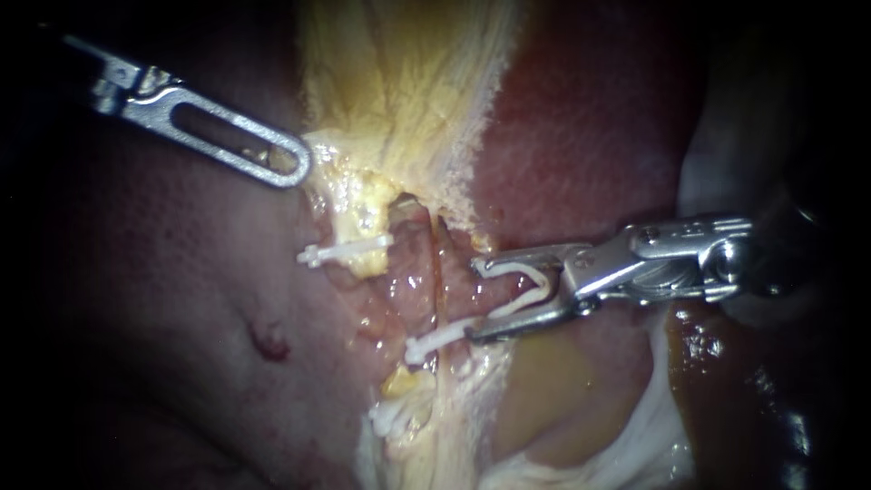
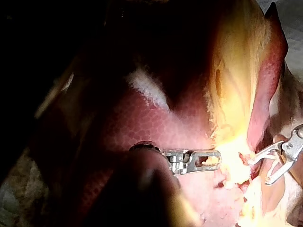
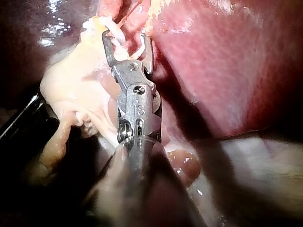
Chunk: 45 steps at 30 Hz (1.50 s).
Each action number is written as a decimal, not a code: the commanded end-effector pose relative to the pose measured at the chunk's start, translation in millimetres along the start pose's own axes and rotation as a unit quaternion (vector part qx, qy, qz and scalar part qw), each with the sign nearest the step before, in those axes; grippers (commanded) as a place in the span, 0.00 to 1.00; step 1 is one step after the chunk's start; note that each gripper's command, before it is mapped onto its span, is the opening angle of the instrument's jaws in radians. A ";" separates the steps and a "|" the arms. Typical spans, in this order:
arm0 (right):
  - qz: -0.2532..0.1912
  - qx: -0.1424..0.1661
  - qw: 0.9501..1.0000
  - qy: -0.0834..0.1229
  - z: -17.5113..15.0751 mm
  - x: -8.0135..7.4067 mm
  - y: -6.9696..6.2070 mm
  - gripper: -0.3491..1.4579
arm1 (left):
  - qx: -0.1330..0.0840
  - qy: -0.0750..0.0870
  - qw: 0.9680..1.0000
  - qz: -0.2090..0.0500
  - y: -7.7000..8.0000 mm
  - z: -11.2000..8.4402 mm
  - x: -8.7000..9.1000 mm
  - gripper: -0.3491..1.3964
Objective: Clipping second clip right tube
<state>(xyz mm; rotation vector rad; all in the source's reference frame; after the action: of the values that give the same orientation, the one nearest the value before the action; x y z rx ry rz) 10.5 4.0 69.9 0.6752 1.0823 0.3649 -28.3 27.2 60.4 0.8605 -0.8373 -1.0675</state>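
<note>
Endoscope view: R instrument (image 1: 474, 299) jaws wide, holding loaded clip (image 1: 531, 286). Right tube (image 1: 434, 286) lies just ahead of tips, long axis crosswise to them, not yet between. Lower jaw touches placed clip (image 1: 435, 338), which could snag. L instrument (image 1: 290, 163), clamped on gallbladder (image 1: 399, 82), sits well apart.
</note>
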 end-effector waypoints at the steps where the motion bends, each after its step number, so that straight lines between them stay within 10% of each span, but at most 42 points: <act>1: 0.000 0.002 1.000 -0.001 0.2 0.0 0.0 0.47 | 0.000 0.000 1.000 0.000 0.0 0.0 0.0 0.00; 45: 0.056 0.072 0.995 0.032 6.3 -1.4 0.8 0.47 | -0.001 -0.001 1.000 0.000 -0.1 0.4 0.0 0.00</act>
<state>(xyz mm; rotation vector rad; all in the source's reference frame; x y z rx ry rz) 15.6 1.7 73.3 0.8633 1.1406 0.4138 -28.7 27.1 60.4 0.8579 -0.8377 -1.0697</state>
